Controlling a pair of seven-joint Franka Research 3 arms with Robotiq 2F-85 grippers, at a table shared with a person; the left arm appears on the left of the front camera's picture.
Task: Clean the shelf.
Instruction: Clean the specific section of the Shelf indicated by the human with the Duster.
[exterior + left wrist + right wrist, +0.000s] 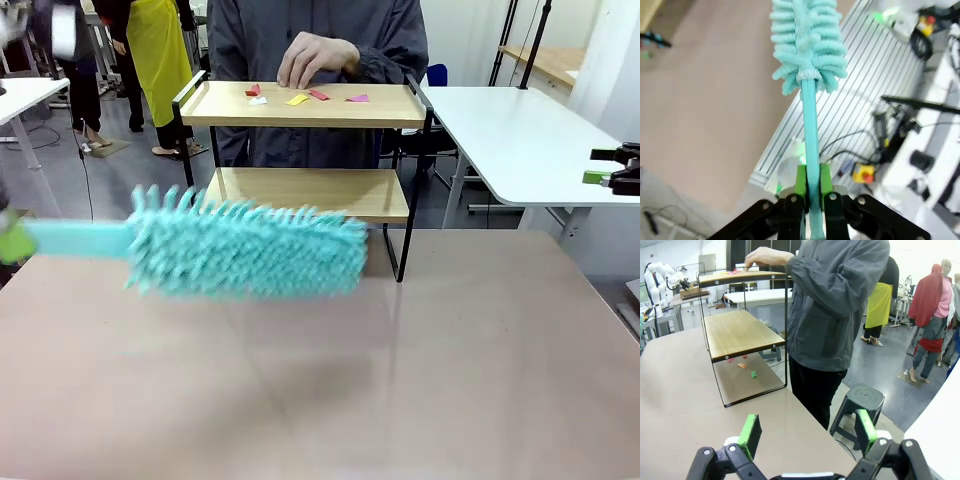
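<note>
several paper scraps (pixel 300 97) sit on the shelf (pixel 300 118), upper centre, unswept; left fingers (pixel 801 181) clamp the duster (pixel 250 250); right fingers (pixel 751 432) spread wide, empty.

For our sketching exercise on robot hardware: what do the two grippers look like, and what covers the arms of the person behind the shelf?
The left gripper and right gripper match: black jointed fingers with round silver pivot screws, tipped with bright green rectangular pads. The person wears a dark grey jacket with long, loose sleeves.
</note>
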